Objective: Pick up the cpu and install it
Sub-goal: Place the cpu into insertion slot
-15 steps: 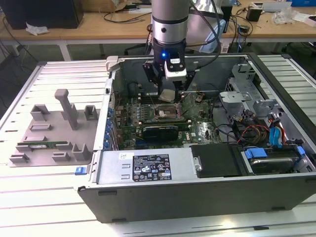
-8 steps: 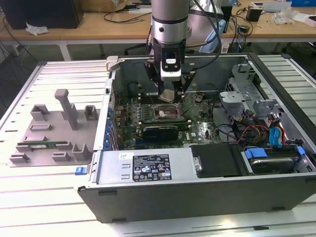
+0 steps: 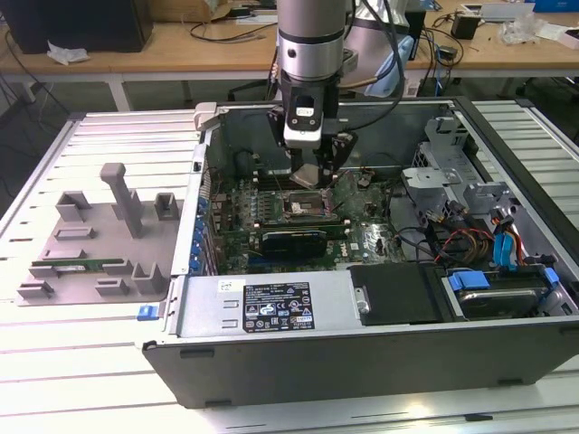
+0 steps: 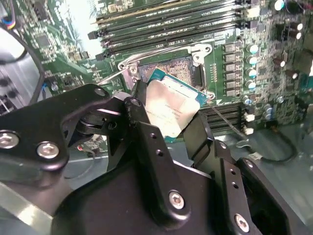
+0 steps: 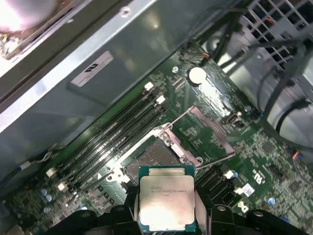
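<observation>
- The cpu is clamped by two opposite edges in the pincer.
- It is held clear above the open socket on the motherboard, tilted in the second wrist view.
- In the exterior view, the open computer case is seen lying on the worktop.

An open grey metal computer case lies on a white slatted metal table. Inside it, a green motherboard carries a black-and-metal square socket frame. On the exterior view's left, a grey plastic holder tray holds a long narrow green memory stick. Wooden desks stand far behind.
</observation>
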Robot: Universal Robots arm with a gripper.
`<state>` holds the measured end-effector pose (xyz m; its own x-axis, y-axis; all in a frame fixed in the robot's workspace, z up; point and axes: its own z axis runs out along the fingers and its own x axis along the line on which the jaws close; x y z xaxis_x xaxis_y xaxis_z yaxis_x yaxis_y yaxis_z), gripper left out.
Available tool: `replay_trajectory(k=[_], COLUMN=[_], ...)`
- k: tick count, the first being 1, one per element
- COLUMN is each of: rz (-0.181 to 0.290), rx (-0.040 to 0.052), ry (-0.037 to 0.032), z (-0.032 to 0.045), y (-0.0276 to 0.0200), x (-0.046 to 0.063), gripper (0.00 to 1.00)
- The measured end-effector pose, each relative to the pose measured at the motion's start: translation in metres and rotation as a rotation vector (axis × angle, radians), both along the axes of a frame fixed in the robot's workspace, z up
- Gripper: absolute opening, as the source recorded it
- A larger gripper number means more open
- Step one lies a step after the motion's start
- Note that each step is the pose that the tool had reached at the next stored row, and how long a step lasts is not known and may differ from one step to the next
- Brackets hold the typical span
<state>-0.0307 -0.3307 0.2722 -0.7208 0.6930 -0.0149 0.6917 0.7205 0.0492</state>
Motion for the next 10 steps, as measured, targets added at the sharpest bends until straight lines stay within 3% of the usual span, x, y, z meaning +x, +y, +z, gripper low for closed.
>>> replay_trajectory(k=[4, 6, 8, 10], rz=[-0.078, -0.149, -0.182, -0.244], rx=[0.0000, 0.0000, 0.0000, 0.0000], ry=[0.0000, 0.0000, 0.0001, 0.0000], z=[-0.0002, -0.0003, -0.0004, -0.0005], y=[0.0000, 0.0000, 0.0000, 0.0000], x=[0.0000, 0.0000, 0.0000, 0.0000], gripper=[0.54, 0.54, 0.54, 0.54])
